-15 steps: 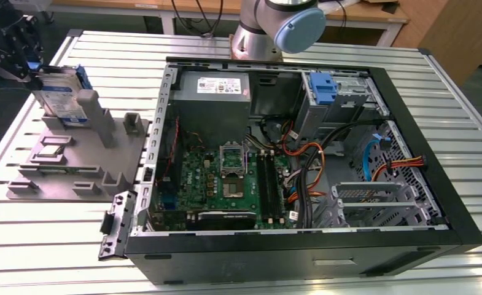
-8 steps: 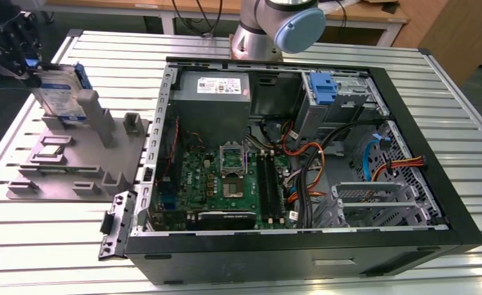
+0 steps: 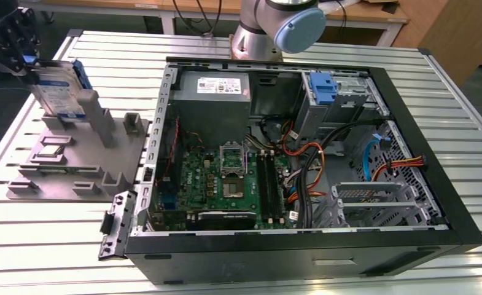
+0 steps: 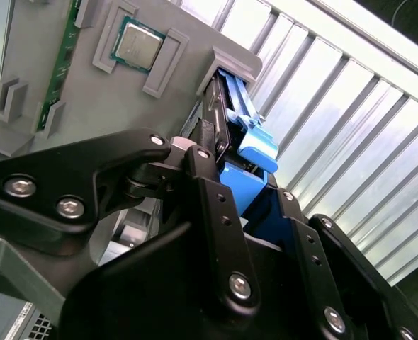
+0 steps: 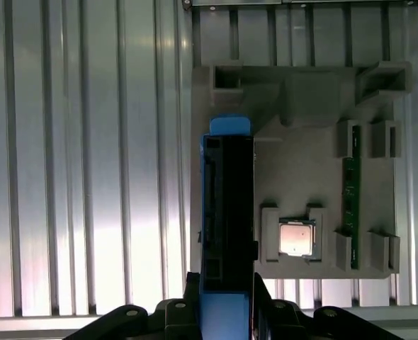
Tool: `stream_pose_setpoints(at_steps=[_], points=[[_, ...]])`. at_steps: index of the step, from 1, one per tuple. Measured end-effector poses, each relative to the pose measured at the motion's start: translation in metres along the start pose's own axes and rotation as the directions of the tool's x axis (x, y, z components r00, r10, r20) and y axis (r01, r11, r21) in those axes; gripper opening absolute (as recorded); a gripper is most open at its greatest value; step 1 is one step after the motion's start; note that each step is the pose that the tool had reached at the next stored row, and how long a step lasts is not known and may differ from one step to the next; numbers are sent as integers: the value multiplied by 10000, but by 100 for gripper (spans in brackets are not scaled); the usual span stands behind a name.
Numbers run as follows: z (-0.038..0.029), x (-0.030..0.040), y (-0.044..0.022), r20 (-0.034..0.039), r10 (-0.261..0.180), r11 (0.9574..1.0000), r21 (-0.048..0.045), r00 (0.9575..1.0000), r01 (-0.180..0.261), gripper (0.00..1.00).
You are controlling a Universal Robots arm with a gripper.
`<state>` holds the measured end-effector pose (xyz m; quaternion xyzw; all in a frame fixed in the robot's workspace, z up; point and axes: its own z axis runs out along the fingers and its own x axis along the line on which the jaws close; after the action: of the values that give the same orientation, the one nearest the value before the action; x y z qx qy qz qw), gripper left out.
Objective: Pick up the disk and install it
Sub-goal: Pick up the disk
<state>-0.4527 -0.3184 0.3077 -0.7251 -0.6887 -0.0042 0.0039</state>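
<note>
The disk (image 3: 58,89), silver with a white-and-blue label in a blue carrier, stands on edge at the far corner of the grey parts holder (image 3: 77,163), at the exterior view's left. My gripper (image 3: 27,64) reaches it from above and is shut on its end. In the first wrist view the disk (image 5: 227,205) shows edge-on, with the gripper (image 5: 227,301) clamped on either side of the blue carrier. In the second wrist view the black fingers (image 4: 209,191) pinch the blue carrier (image 4: 255,152). The disk still rests in its slot.
The open computer case (image 3: 437,203) lies on the slatted metal table (image 3: 52,246), with a drive bay and blue bracket (image 3: 323,89) at its far right and a power supply (image 3: 216,86) beside it. The holder also carries a processor chip (image 5: 296,238) and a memory stick (image 5: 348,184). The arm's base (image 3: 265,27) stands behind the case.
</note>
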Motion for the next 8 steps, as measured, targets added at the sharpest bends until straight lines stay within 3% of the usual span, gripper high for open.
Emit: stream_pose_setpoints(at_steps=[8], points=[[-71, 1, 0, 0, 0, 10000, -1, 10000, 0, 36]])
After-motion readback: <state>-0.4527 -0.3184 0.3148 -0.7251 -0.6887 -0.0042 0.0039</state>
